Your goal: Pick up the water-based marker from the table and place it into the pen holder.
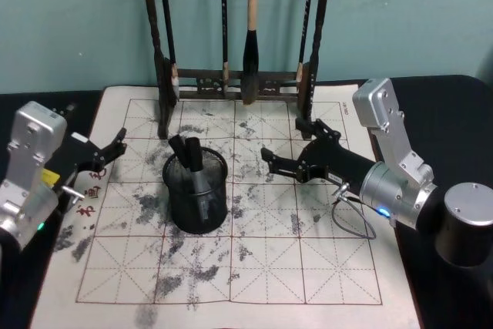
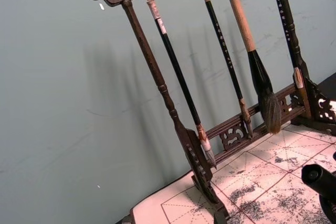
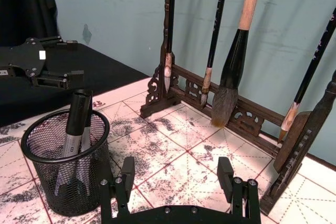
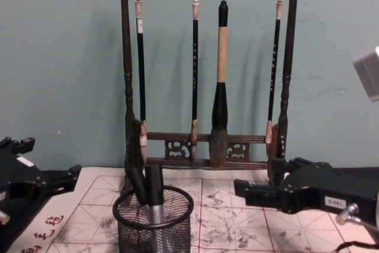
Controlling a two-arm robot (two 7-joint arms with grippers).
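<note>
The pen holder (image 1: pixel 196 204), a black wire-mesh cup, stands on the paper mat left of centre; it also appears in the right wrist view (image 3: pixel 37 153) and the chest view (image 4: pixel 177 226). Two dark-capped markers (image 1: pixel 192 161) with grey barrels lean inside it (image 3: pixel 76 121) (image 4: pixel 151 191). My right gripper (image 1: pixel 283 142) hovers open and empty just right of the holder, its fingers (image 3: pixel 126 174) pointing toward the rack. My left gripper (image 1: pixel 115 148) is open and empty at the mat's left edge (image 4: pixel 50 158).
A tall dark wooden rack (image 1: pixel 239 82) with several hanging calligraphy brushes (image 4: pixel 219 87) stands at the back of the mat. The ink-stained grid paper mat (image 1: pixel 308 267) covers the black table. Bare mat lies in front of the holder.
</note>
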